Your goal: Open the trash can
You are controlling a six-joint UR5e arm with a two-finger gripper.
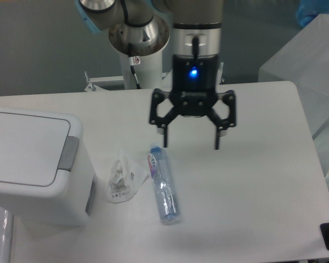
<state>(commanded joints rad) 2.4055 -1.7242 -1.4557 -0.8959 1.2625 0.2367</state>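
Note:
The trash can point(35, 164) is a large white boxy bin at the left edge of the table, its flat lid point(22, 145) down. A grey push tab point(69, 153) sits on the lid's right edge. My gripper point(191, 142) hangs open and empty above the middle of the table, well to the right of the bin and high above the level of the bottle.
A clear plastic bottle point(164, 183) lies on the white table point(252, 181) below my gripper. A crumpled clear wrapper point(122, 176) lies between the bottle and the bin. A translucent box point(312, 66) stands at the far right.

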